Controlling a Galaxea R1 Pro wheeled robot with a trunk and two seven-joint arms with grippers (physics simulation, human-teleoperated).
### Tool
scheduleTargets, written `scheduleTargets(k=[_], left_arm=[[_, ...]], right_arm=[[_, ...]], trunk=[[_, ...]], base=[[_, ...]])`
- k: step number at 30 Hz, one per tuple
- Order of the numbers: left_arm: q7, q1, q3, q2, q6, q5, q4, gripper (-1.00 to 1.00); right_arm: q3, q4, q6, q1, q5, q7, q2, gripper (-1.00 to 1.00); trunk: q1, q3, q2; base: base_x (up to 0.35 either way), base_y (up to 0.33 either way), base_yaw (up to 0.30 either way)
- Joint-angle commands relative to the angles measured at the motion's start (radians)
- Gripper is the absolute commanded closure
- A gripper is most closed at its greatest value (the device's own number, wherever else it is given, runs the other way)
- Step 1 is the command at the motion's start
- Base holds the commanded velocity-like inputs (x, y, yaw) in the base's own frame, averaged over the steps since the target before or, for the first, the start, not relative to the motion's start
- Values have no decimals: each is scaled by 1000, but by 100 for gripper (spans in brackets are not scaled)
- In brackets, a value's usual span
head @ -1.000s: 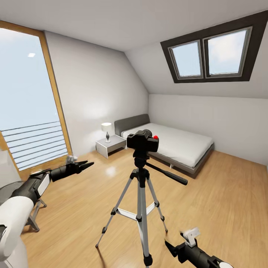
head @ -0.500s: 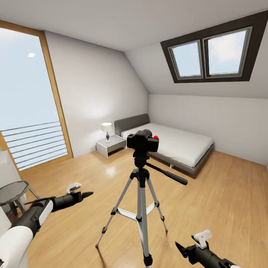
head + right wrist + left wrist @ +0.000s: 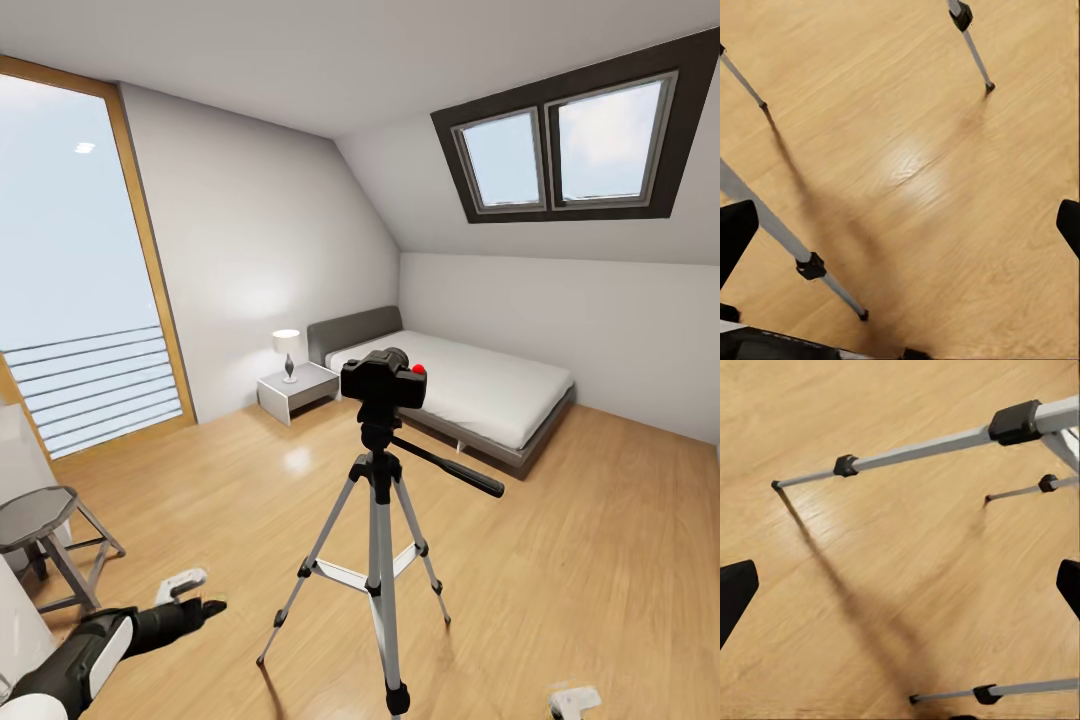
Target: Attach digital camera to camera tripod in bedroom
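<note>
With the camera (image 3: 383,378) seated on top of the tripod (image 3: 378,520) near the bed (image 3: 470,392), both grippers, left (image 3: 900,589) and right (image 3: 900,225), hung wide open and empty over the floor (image 3: 560,520), so backing off without brushing a leg seemed wise.

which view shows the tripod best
The head view: the whole camera tripod stands on the wood floor with the digital camera on top. Both wrist views catch just its lower legs and feet.
</note>
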Motion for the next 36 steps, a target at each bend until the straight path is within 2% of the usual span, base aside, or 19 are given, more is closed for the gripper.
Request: scheduleTargets(k=[1,4,9,12,13,18,19,20,25,26,28,33,36], left_arm=[[1,17,7,0,8,6,0,-100],[8,66,38,1,6,6,3,-100],[13,139,112,-1,4,6,50,-100],[15,170,133,-4,-3,6,121,-100],[15,170,133,-4,-3,6,121,-100],[16,197,147,-7,-51,-1,296,-100],[16,213,149,-9,-77,-2,371,-100],[16,226,150,-12,-88,-2,400,-100],[16,323,152,-43,-121,-4,473,-100],[16,359,152,-60,-127,-3,485,-100],[16,389,153,-78,-131,-3,493,-100],[16,426,153,-114,-135,-4,501,-100],[16,432,154,-122,-136,-4,500,-100]], right_arm=[[3,35,5,-1,-10,-9,0,-100],[5,141,1,-2,-8,-38,9,-100],[6,301,-3,-3,2,-67,48,-100],[6,403,-10,-3,18,-75,64,-100],[6,403,-10,-3,18,-75,64,-100],[1,569,-76,-3,37,-82,83,-100],[1,623,-109,-2,42,-83,87,-100],[1,647,-123,-2,44,-83,90,-100],[1,720,-160,-1,48,-84,123,-100],[2,733,-167,-1,48,-84,140,-100],[2,741,-171,-1,49,-84,158,-100],[-1,750,-177,-2,49,-85,209,-100],[-1,752,-178,-2,49,-85,222,-100]], trunk=[[0,0,-1],[0,0,-1],[0,0,-1],[0,0,-1],[0,0,-1],[0,0,-1],[0,0,-1],[0,0,-1],[0,0,-1],[0,0,-1],[0,0,-1],[0,0,-1],[0,0,-1]], base=[[0,0,0],[0,0,0],[0,0,0],[0,0,0],[0,0,0],[0,0,0],[0,0,0],[0,0,0],[0,0,0],[0,0,0],[0,0,0],[0,0,0],[0,0,0]])
